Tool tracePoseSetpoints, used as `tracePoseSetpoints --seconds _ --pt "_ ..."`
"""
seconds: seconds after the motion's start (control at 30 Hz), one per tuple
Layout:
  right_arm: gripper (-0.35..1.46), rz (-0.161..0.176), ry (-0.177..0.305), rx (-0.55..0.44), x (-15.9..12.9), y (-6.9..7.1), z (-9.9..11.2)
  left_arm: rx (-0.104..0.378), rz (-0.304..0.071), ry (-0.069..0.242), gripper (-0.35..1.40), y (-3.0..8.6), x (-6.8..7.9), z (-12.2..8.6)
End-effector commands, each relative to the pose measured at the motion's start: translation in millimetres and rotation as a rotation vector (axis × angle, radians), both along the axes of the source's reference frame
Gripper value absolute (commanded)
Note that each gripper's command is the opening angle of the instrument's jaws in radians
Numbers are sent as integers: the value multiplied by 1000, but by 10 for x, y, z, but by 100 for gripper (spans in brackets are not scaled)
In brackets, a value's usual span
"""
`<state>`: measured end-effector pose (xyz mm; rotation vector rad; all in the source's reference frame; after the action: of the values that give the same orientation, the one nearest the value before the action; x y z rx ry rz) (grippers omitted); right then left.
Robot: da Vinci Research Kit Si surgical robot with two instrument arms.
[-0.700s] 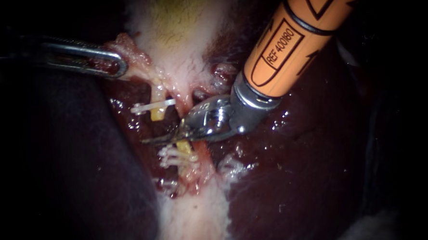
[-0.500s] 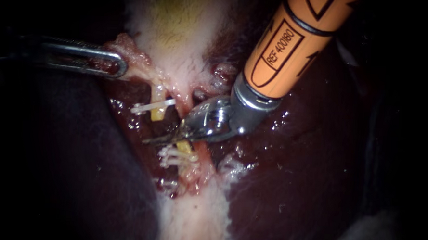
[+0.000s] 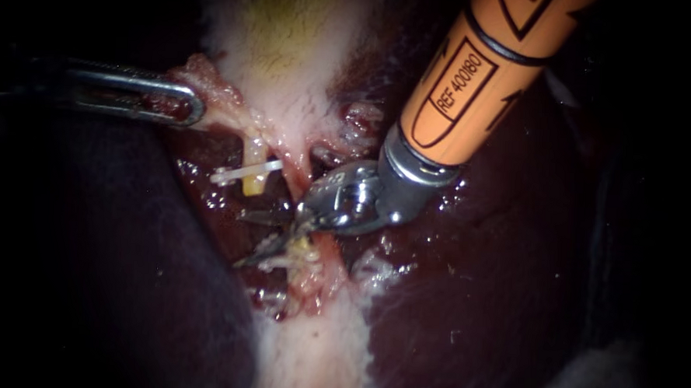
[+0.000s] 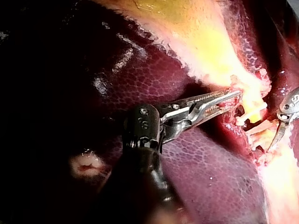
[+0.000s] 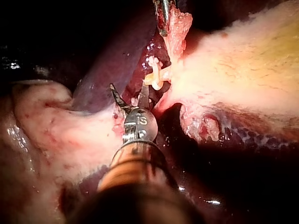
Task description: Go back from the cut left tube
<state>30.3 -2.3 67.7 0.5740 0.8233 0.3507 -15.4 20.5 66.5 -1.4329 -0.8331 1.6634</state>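
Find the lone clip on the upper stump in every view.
Endoscope: clip left of centre, above the right tool's open jaws.
Left wrist: clip just ahead of the left tool.
Right wrist: clip ahead of the right tool.
Landmark: left tool gripping tissue beside the clip.

bg: my view falls to black at the edges | light: bright at centre, wet glints on liver (image 3: 504, 294)

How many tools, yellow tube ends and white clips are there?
Instruments: 2, left instrument and right instrument.
Yellow cut tube ends: 2, upper end and lower end.
White clips: 1 clear clip on the upper end; lower clips too bunched to count.
Total: 5 sure.
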Motion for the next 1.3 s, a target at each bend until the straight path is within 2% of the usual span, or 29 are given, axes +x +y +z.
tracePoseSetpoints --seconds 0.03,0.2,0.37,0.53,0.67,1.03,1.3 --pt "143 23 -6 -49 -8 0 -8 1 1 -1 -35 0 1 1" --pt "143 32 -12 -136 -46 3 -39 1 3 -2 -35 2 3 4" --pt "143 49 -33 -211 -97 13 -66 1 3 -2 -35 2 3 4" --pt "143 76 -68 -253 -147 18 -77 1 3 -2 -35 2 3 4" --pt "143 76 -78 -262 -170 18 -78 1 3 -2 -35 2 3 5" --pt "145 78 -81 -257 -176 19 -78 -3 2 -1 -35 3 0 14" --pt "145 78 -81 -256 -177 20 -78 -16 -4 6 -35 -1 -25 43"
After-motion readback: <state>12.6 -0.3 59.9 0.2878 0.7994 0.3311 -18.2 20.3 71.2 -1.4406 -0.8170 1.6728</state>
